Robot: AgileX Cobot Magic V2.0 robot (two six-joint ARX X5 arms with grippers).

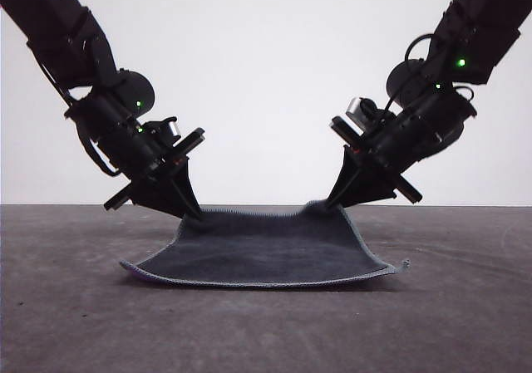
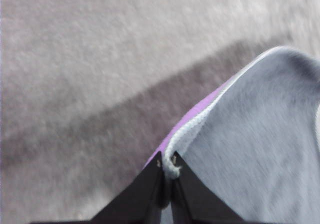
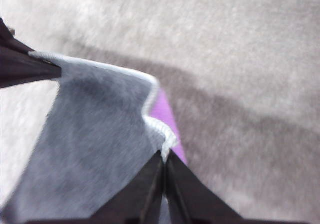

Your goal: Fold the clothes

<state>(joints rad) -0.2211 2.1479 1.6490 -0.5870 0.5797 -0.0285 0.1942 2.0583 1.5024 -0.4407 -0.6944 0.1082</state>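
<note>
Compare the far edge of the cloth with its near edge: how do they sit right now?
The cloth's far edge is lifted off the table, pinched at its corners by the left gripper and right gripper; the near edge rests on the table, ungripped. The far edge sags between the grippers; the near edge bows outward. Both show the pale stitched hem.

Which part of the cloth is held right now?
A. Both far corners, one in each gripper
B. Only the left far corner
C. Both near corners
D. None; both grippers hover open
A. The left gripper and right gripper are each shut on a far corner of the cloth, lifting that edge while the near edge lies on the table.
</note>
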